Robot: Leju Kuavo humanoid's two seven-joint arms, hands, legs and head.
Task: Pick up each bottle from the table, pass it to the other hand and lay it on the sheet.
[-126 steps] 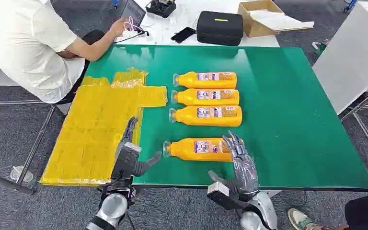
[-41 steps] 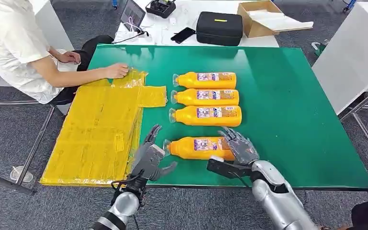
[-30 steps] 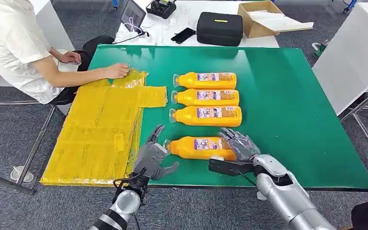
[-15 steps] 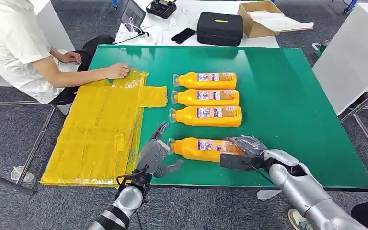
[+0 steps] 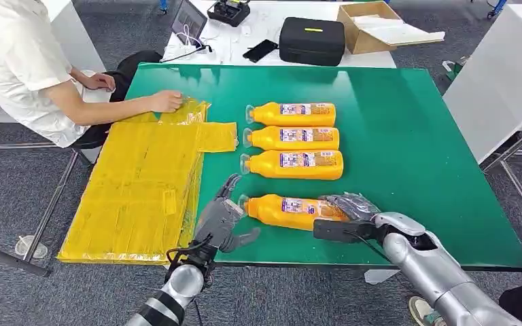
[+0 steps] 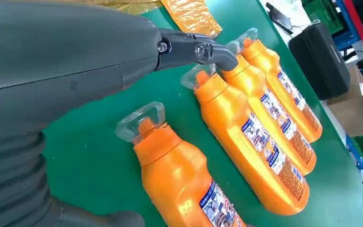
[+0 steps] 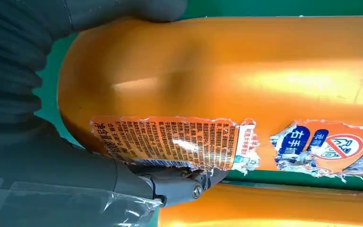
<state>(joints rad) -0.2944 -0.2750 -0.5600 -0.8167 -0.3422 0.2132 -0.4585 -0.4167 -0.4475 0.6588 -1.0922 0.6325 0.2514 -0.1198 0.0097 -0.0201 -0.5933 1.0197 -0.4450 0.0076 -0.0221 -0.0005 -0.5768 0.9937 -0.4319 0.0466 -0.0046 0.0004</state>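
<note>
Four orange bottles lie on their sides on the green table [image 5: 414, 156], caps to the left. My right hand [image 5: 350, 207] wraps the base end of the nearest bottle [image 5: 285, 210], which lies on the table. In the right wrist view the thumb [image 7: 123, 9] and fingers [image 7: 170, 187] clasp that bottle [image 7: 246, 80] from both sides. My left hand [image 5: 221, 221] is open beside the bottle's cap, touching nothing. The left wrist view shows the clear cap and neck of the nearest bottle [image 6: 179, 179] just past my fingers [image 6: 194, 49]. The yellow sheet [image 5: 143, 183] lies at the table's left.
Three more bottles [image 5: 292, 164] [image 5: 292, 138] [image 5: 292, 113] lie in a row behind the held one. A seated person rests a hand [image 5: 166, 100] on the sheet's far corner. A black case [image 5: 311, 39], a phone and a cardboard box sit on the white table beyond.
My right hand has closed around the nearest bottle's base and the bottle has slid slightly right. My left hand has edged toward its cap. The person's hand moved from the laptop to the sheet.
</note>
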